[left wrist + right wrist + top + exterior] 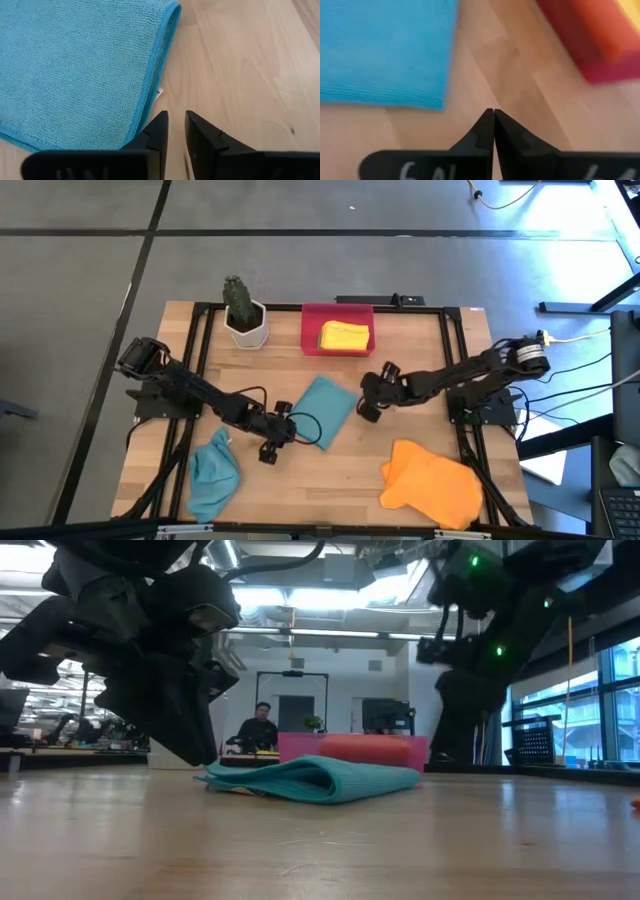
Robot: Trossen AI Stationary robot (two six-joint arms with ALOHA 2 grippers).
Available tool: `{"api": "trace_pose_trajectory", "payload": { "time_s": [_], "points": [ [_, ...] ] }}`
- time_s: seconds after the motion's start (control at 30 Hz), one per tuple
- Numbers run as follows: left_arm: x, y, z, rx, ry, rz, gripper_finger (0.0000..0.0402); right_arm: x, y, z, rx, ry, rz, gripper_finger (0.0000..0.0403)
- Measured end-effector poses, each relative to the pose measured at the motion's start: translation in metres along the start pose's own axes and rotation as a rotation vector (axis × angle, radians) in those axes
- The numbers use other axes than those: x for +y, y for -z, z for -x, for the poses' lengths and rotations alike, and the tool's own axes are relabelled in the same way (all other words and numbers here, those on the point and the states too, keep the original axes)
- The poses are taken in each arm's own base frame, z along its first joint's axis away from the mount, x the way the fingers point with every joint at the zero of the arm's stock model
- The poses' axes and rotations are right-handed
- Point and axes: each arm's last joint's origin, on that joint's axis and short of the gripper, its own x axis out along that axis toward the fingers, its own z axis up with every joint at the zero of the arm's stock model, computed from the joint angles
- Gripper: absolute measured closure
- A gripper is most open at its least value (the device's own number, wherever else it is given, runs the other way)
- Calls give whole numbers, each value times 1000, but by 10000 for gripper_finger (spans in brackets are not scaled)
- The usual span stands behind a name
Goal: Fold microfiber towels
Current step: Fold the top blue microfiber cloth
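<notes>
On the wooden bench [420,450], seen from above, a folded teal towel [322,411] lies near the middle, between two dark robot arms. The left gripper [272,442] sits just off the towel's near-left edge, its fingers slightly parted with a narrow gap and holding nothing; its wrist camera shows the towel's stitched edge just beside the fingertips. The right gripper [368,408] sits just off the towel's right edge, fingers pressed together and empty, with bare wood between them and the cloth.

A second teal towel [213,473] lies crumpled near the front left, close to the left arm. An orange towel [432,477] lies loosely spread at the front right. A yellow towel [345,336] rests folded inside a red tray [311,330] at the back, beside a potted cactus [243,312].

Judging by the layout, the middle towel looks unfinished (its fold gapes open in the table-level view), so the step in hand is probably to finish folding it. To do that well, a gripper should spread its fingers, come in low over a hemmed corner, and pinch through all layers so the fold does not spill open.
</notes>
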Motion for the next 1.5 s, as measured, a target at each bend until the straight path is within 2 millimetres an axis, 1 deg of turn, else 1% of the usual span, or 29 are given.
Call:
{"api": "trace_pose_trajectory", "payload": {
  "time_s": [0.1,0.23,0.3,0.37,0.47,0.53,0.63,0.7,0.73,0.77,0.87,0.93,1.0,1.13,1.2,1.37,1.5],
  "points": [
    [0,0,0,0,1,-4,348,13,-4,14,-62,-124,65,389],
    [0,-1,0,-11,-14,-48,350,45,-6,27,-204,-342,247,388],
    [1,-2,0,-26,-24,-50,351,61,-4,31,-280,-393,351,386],
    [1,-5,0,-51,-29,-52,351,75,-1,34,-344,-437,424,373],
    [1,-12,1,-101,-36,-112,351,90,1,35,-424,-482,432,333],
    [3,-27,7,-142,-47,-141,351,95,-1,31,-472,-493,425,295],
    [8,-57,24,-240,-66,-155,351,100,0,23,-499,-488,454,229],
    [9,-70,39,-313,-49,-228,351,104,1,16,-501,-474,496,189],
    [10,-74,44,-360,-31,-290,351,106,2,12,-496,-468,518,171],
    [12,-74,47,-395,-6,-336,351,109,2,9,-492,-459,541,157],
    [25,-70,53,-525,53,-349,351,119,3,-2,-482,-441,601,130],
    [36,-68,59,-628,53,-313,351,128,6,-9,-474,-431,652,126],
    [45,-62,60,-689,46,-265,351,134,10,-16,-457,-411,708,124],
    [54,-56,60,-755,29,-186,351,142,12,-28,-407,-334,764,124],
    [55,-54,59,-746,26,-173,351,146,9,-30,-398,-298,769,124],
    [51,-53,57,-728,49,-146,351,148,6,-35,-395,-248,762,125],
    [46,-53,57,-726,63,-154,351,146,5,-37,-393,-222,754,144]
  ]
}}
